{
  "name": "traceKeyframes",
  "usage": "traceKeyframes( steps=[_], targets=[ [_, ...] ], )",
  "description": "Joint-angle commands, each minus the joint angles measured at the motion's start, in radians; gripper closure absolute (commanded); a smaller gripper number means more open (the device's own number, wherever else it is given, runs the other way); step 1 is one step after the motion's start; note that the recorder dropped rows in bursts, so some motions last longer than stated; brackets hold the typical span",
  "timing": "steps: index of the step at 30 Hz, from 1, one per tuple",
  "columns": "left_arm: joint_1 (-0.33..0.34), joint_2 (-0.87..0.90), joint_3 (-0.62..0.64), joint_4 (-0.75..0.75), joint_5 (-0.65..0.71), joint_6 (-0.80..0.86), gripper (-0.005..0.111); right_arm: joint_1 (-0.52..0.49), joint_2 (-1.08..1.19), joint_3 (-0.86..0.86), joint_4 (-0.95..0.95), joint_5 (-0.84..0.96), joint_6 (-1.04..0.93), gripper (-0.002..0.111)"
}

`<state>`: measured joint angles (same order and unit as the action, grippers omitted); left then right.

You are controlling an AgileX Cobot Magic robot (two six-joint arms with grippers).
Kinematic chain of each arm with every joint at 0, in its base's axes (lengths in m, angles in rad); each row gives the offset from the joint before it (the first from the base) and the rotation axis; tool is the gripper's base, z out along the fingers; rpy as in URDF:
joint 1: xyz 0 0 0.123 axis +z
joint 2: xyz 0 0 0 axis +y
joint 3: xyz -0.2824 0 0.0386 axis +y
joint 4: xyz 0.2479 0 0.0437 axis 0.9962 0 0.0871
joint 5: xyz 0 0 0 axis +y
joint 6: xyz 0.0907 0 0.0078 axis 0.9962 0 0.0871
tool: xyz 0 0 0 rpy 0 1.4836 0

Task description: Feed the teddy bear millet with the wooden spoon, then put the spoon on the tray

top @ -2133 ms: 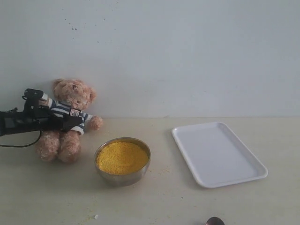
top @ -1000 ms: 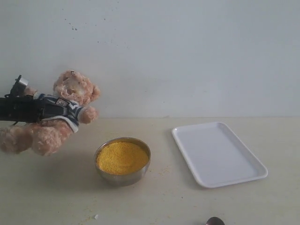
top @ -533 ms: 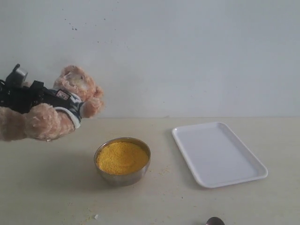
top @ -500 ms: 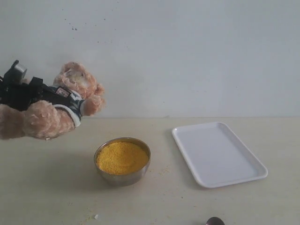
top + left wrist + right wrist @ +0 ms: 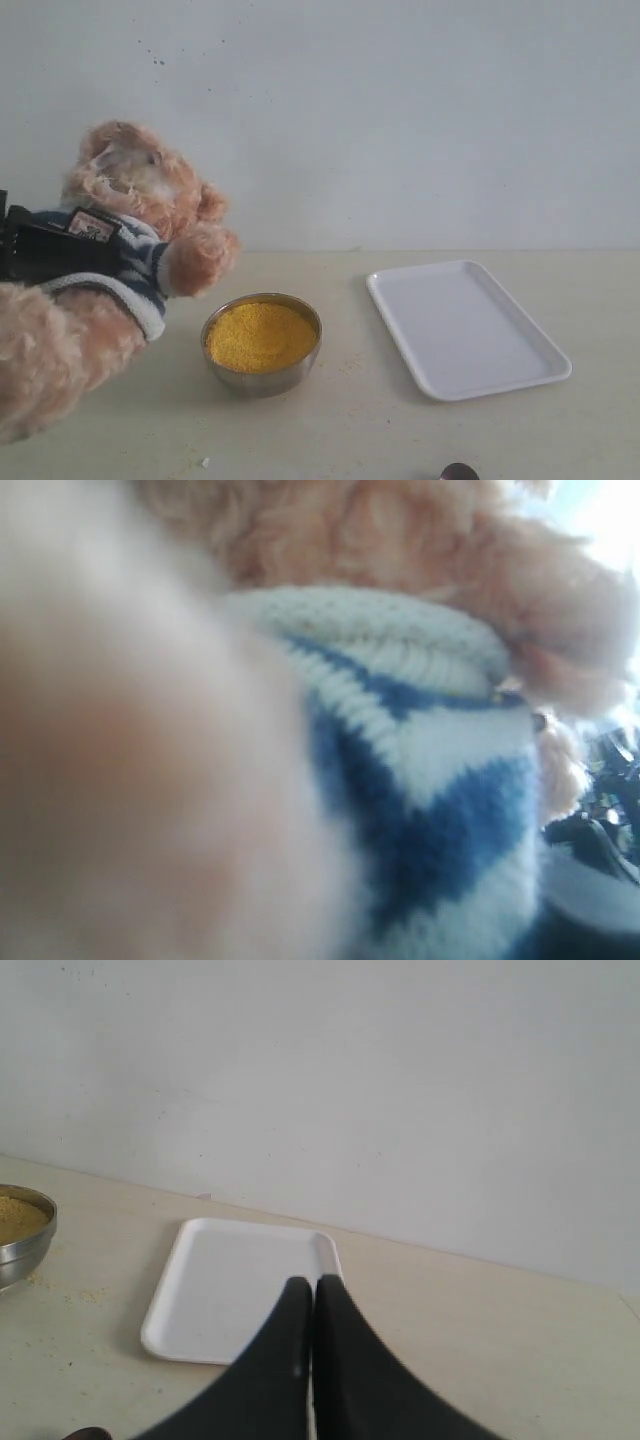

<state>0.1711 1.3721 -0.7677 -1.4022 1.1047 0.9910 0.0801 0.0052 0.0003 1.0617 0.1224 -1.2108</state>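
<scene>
Light-brown fuzzy teddy bear in navy-white striped shirt is up off beige table, left of small round steel bowl heaped with yellow millet. Left gripper reaches in level, black jaws clamped round bear's torso. Right gripper hovers well above table, right of bowl, aimed at flat white tray, jaws pressed together, empty. Dark wooden spoon barely peeks in, near-right of bowl.

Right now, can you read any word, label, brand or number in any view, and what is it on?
Chest badge on the teddy bear: carries some marking, too small and blurred to read.
Tray, steel bowl, wall: no text visible.
</scene>
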Motion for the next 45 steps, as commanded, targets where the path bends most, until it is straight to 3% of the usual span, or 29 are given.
traceKeyframes(
  steps=[1, 8, 15, 17, 20, 23, 27, 30, 34, 37, 39, 42, 44, 45],
  targets=[
    [-0.005, -0.159, 0.190, -0.192, 0.016, 0.096, 0.103, 0.000, -0.005, 0.000, 0.002, -0.003, 0.001, 0.108],
    [-0.005, -0.276, 0.374, -0.206, -0.128, 0.161, 0.103, 0.000, -0.005, 0.000, 0.002, -0.003, 0.001, 0.108],
    [-0.005, -0.278, 0.395, -0.259, -0.259, 0.356, 0.103, 0.000, -0.005, 0.000, 0.005, -0.024, 0.001, 0.108],
    [-0.003, -0.270, 0.395, -0.315, -0.325, 0.448, 0.103, 0.000, -0.005, 0.000, 0.061, -0.021, 0.059, 0.108],
    [-0.001, -0.208, 0.392, -0.342, -0.373, 0.543, 0.103, 0.000, -0.005, 0.000, 0.292, -0.013, 0.278, 0.108],
    [-0.001, -0.088, 0.371, -0.342, -0.305, 0.610, 0.103, 0.000, -0.005, 0.000, 0.368, 0.004, 0.473, 0.108],
    [-0.001, 0.103, 0.334, -0.342, -0.066, 0.678, 0.103, 0.000, -0.005, 0.000, 0.368, -0.005, 0.488, 0.108],
    [-0.001, 0.221, 0.308, -0.342, 0.041, 0.678, 0.103, 0.000, -0.005, 0.000, 0.368, -0.012, 0.488, 0.108],
    [-0.001, 0.306, 0.304, -0.342, 0.047, 0.704, 0.103, 0.000, -0.005, 0.000, 0.368, -0.053, 0.488, 0.108],
    [-0.001, 0.335, 0.304, -0.342, 0.051, 0.711, 0.103, 0.000, -0.005, 0.000, 0.372, -0.207, 0.503, 0.108],
    [-0.001, 0.337, 0.304, -0.342, 0.050, 0.711, 0.103, 0.000, -0.003, 0.000, 0.396, -0.288, 0.666, 0.108],
    [-0.001, 0.337, 0.299, -0.342, 0.051, 0.704, 0.103, 0.000, -0.003, 0.000, 0.378, -0.454, 1.137, 0.108],
    [-0.001, 0.337, 0.285, -0.342, 0.055, 0.668, 0.103, 0.000, -0.003, 0.000, 0.199, -0.488, 1.454, 0.108],
    [-0.001, 0.337, 0.273, -0.342, 0.060, 0.631, 0.103, 0.000, 0.000, -0.018, 0.016, -0.486, 1.573, 0.108]
  ],
)
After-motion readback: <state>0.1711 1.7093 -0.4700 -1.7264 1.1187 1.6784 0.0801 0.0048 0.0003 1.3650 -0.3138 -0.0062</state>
